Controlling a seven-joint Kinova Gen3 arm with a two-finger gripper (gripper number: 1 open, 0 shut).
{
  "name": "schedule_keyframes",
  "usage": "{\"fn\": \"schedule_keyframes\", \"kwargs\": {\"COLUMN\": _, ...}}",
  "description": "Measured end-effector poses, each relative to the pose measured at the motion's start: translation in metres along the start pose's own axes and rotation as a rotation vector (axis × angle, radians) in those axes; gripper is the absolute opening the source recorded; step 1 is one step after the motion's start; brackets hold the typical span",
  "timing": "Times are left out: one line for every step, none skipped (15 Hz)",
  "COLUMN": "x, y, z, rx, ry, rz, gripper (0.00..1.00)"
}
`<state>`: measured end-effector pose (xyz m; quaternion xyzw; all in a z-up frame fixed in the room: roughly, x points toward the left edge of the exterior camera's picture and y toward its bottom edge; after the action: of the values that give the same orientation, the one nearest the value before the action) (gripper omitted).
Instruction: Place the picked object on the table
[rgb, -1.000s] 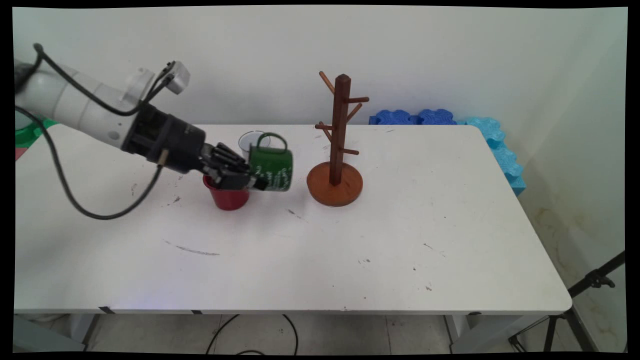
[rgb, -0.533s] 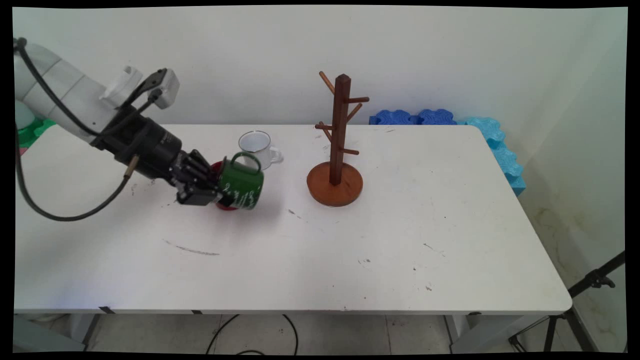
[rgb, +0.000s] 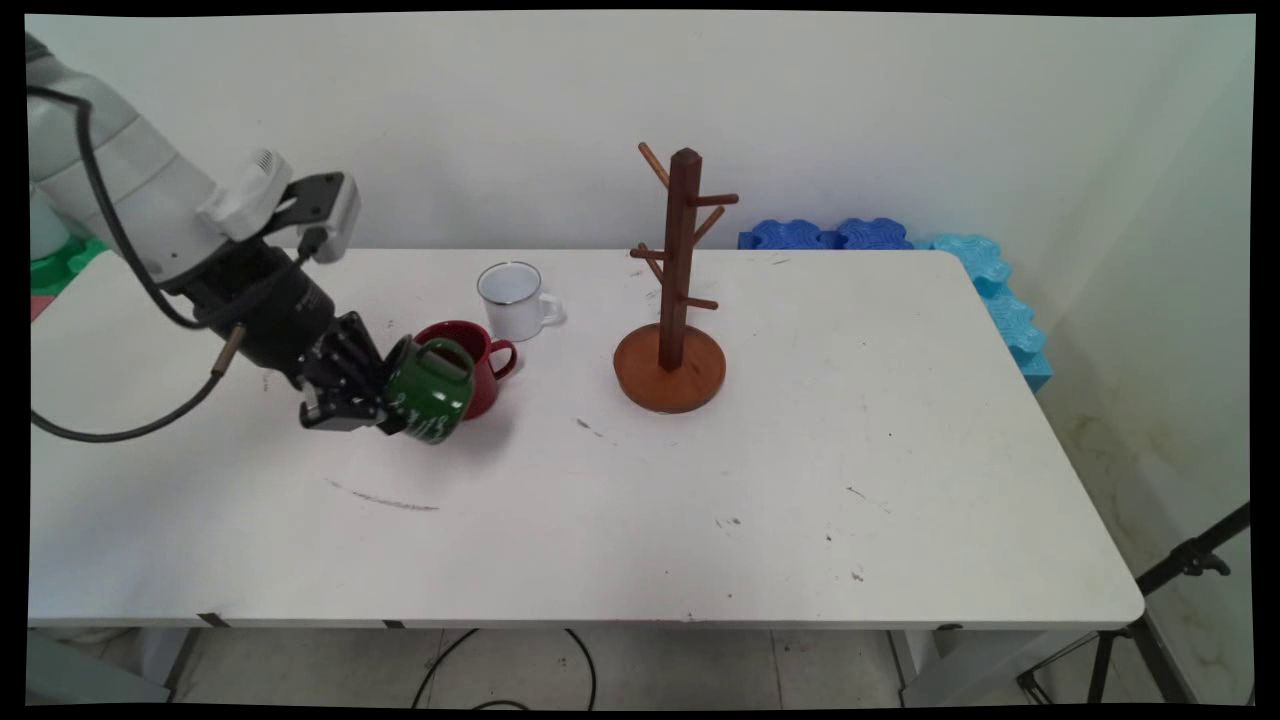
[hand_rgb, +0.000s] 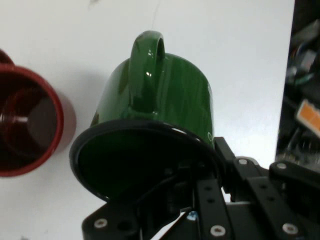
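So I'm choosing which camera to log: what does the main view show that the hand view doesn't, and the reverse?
Only the main view shows the white mug, the wooden mug tree, the blue foam pieces and the arm. Only the hand view looks into the green mug's dark inside. Both show the tool shut on the green mug, tipped on its side, beside the red mug on the white table.
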<state>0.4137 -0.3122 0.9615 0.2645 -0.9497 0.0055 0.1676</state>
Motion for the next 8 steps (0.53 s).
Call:
{"fn": "schedule_keyframes", "kwargs": {"x": 0.001, "y": -0.001, "z": 0.002, "rx": 0.007, "ry": -0.036, "rz": 0.015, "gripper": 0.0}}
{"fn": "schedule_keyframes", "kwargs": {"x": 0.002, "y": -0.001, "z": 0.003, "rx": 0.012, "ry": -0.066, "rz": 0.028, "gripper": 0.0}}
{"fn": "schedule_keyframes", "kwargs": {"x": 0.003, "y": -0.001, "z": 0.004, "rx": 0.016, "ry": -0.087, "rz": 0.034, "gripper": 0.0}}
{"fn": "schedule_keyframes", "kwargs": {"x": 0.004, "y": -0.001, "z": 0.006, "rx": 0.02, "ry": -0.116, "rz": 0.043, "gripper": 0.0}}
{"fn": "schedule_keyframes", "kwargs": {"x": 0.005, "y": 0.0, "z": 0.009, "rx": 0.025, "ry": -0.148, "rz": 0.053, "gripper": 0.0}}
{"fn": "schedule_keyframes", "kwargs": {"x": 0.007, "y": 0.0, "z": 0.013, "rx": 0.03, "ry": -0.178, "rz": 0.062, "gripper": 0.0}}
{"fn": "schedule_keyframes", "kwargs": {"x": 0.008, "y": 0.0, "z": 0.017, "rx": 0.034, "ry": -0.201, "rz": 0.07, "gripper": 0.0}}
{"fn": "schedule_keyframes", "kwargs": {"x": 0.009, "y": 0.0, "z": 0.019, "rx": 0.038, "ry": -0.217, "rz": 0.073, "gripper": 0.0}}
